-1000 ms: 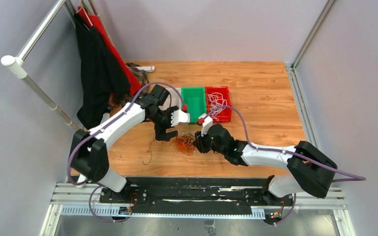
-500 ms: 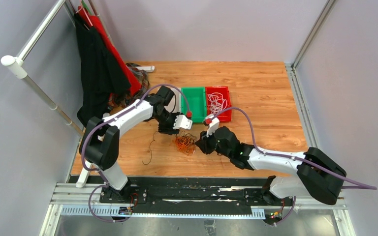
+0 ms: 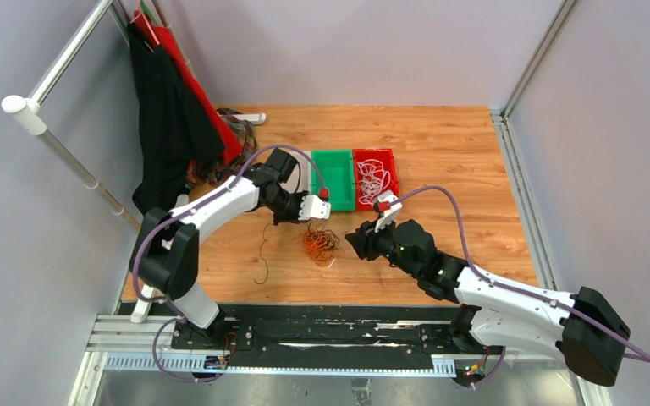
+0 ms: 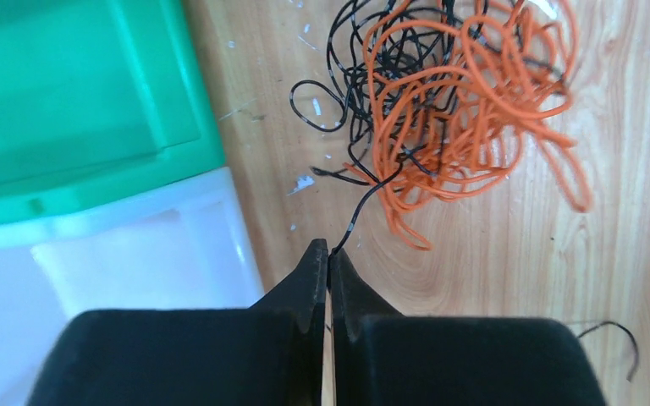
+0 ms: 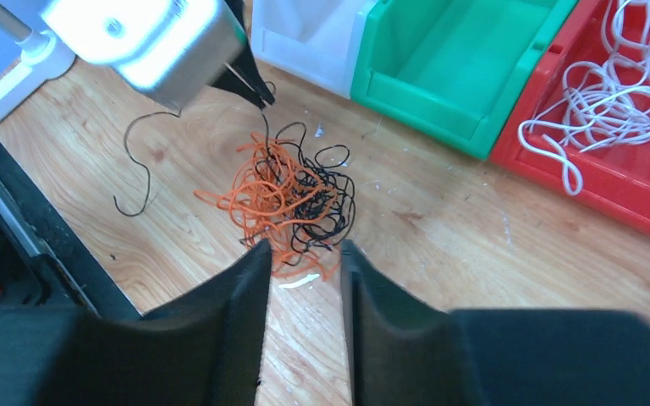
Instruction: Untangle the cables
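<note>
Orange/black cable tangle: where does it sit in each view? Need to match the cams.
Top external: tangle at picture centre, just below the green bin.
Left wrist: tangle upper right, green bin upper left.
Right wrist: tangle left of centre, green bin top, right of centre.
Shared landmark: the green bin.

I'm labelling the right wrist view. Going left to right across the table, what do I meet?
Stray black cable → orange-and-black cable tangle → green bin → red bin with white cables in it.
</note>
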